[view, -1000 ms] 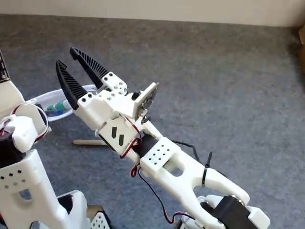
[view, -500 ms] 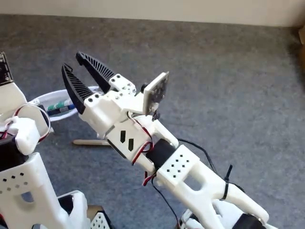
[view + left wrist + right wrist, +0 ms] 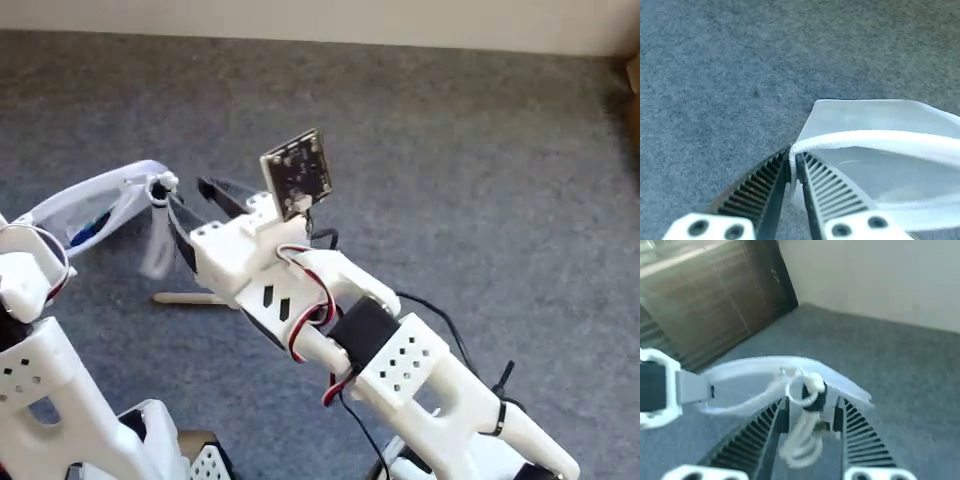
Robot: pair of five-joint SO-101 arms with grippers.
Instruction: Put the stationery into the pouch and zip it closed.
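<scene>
Lowered from its raised pose, right jaws sit part open just short of the zipper pull point(image 3: 812, 390); left jaws clamp the pouch point(image 3: 100, 205) rim, so zipping looks next.

Wooden stick point(image 3: 185, 297) on carpet point(image 3: 480, 150) near pouch point(image 3: 90, 205)

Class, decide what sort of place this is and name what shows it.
Probably an indoor room, perhaps a home or office: grey carpet-like surface, plain pale wall, dark wooden panelling.

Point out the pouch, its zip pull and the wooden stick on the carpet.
pouch point(image 3: 108, 200), high view, on its translucent side.
zip pull point(image 3: 813, 386), right wrist view, on its white knotted cord.
wooden stick point(image 3: 185, 297), high view, on its visible shaft.
</scene>
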